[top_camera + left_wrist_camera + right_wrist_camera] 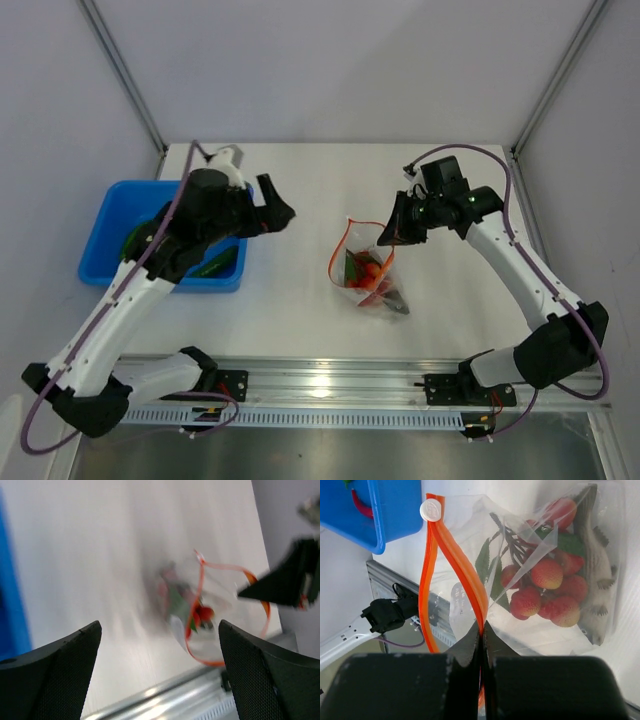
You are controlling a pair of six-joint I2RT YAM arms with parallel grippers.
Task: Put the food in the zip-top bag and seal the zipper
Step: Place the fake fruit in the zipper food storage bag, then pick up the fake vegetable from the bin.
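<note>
The one zip-top bag (372,272) lay mid-table (300,180), short of the near rail, with bare surface on both sides. The right gripper (482,630) was pinched tight on the zipper (451,555), whose mouth looped open. The left gripper (275,208) hung with its jaws wide and empty over the open strip between the bag and the single blue tray (100,235) at the left edge. The food (547,575) inside overlapped too much to count.
</note>
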